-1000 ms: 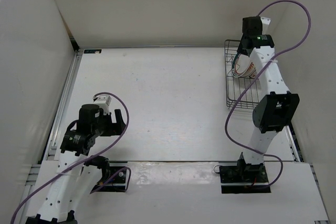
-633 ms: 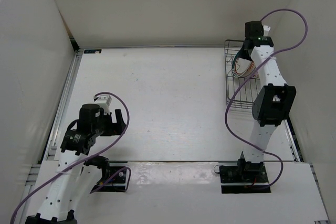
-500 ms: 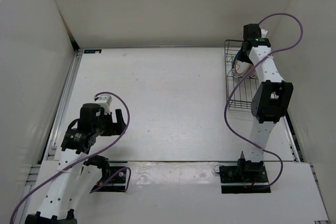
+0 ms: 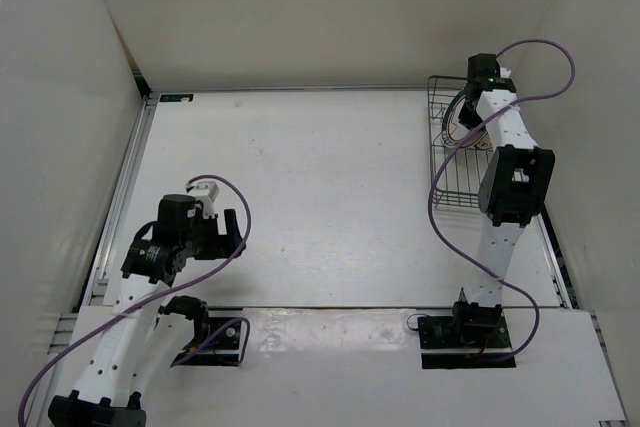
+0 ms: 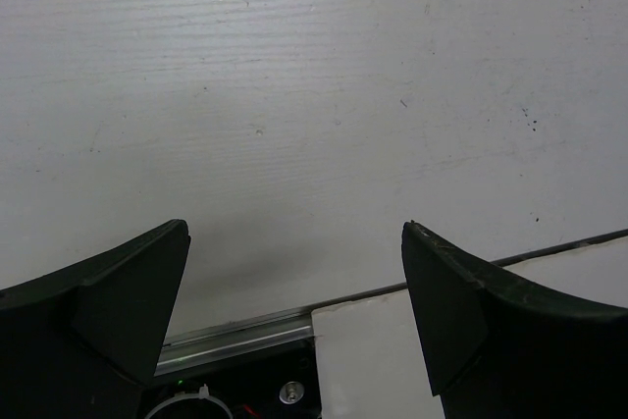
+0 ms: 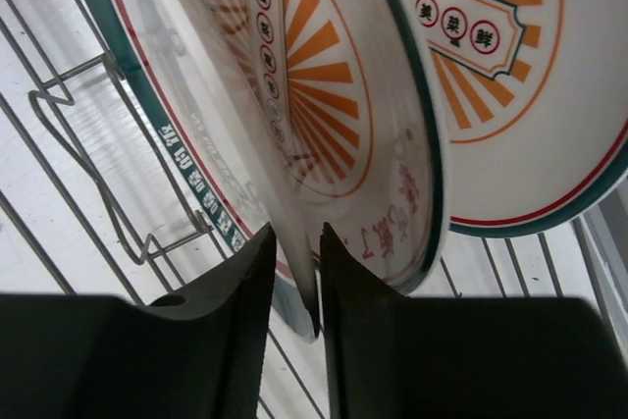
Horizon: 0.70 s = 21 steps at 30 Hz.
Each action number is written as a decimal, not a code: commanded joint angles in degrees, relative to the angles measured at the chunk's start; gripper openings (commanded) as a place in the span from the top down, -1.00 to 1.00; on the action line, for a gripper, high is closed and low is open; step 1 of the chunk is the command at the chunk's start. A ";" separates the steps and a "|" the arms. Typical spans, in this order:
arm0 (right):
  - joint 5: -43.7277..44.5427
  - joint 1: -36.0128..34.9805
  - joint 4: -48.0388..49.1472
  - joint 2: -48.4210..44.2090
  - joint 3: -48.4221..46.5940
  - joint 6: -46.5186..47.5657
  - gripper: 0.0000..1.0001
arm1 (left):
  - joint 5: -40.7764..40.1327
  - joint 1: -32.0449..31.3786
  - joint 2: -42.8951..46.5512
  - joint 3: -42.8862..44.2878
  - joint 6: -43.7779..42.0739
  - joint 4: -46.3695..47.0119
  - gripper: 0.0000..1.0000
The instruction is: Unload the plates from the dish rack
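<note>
- Top external view: the right arm stretches over the black wire dish rack (image 4: 450, 162) at the far right of the bench (image 4: 320, 177). The right fingers show dark against a plate. The plate shows as a pale round face inside the rack.
- The left fingers (image 4: 232, 227) hang over the near left of the bench, well apart from the rack.
- Compared with a second ago, the right wrist sits deeper over the rack and covers more of the plates. The left arm has barely moved.
- Left wrist view: the left fingers (image 5: 128, 291) are spread wide and hold nothing, with bare bench (image 5: 314, 66) beneath them.
- Right wrist view: three plates with orange sunburst centres and teal rims stand on edge among the rack wires (image 6: 44, 97).
- The right fingers (image 6: 231, 291) are drawn almost together, pinching the near rim of the leftmost plate (image 6: 343, 144), which has a neighbour only on its right.
- The step in hand looks like drawing this plate out. It probably calls for a firm pinch on the glazed rim.
- A straight lift along the tines seems best, with the plate kept upright until it clears the wires and its neighbour.
</note>
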<state>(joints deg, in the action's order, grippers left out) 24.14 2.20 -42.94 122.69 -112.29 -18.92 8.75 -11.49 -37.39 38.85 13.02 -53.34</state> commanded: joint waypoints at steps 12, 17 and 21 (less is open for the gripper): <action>2.13 0.26 1.98 -3.51 -2.40 3.01 1.00 | 3.46 -0.20 -1.28 -0.09 -0.10 1.22 -1.00; 1.71 0.09 2.07 -5.97 -4.16 1.78 1.00 | 3.90 -0.11 -1.72 -0.18 0.08 1.40 -1.00; -1.63 0.09 2.16 -9.39 -6.79 0.37 1.00 | 3.99 -0.03 -1.73 -0.18 -0.01 1.31 -1.00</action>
<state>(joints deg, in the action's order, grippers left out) 21.93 1.72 -42.94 120.38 -113.97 -17.19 11.55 -11.49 -39.27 38.85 12.99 -53.30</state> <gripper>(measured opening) 0.089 0.999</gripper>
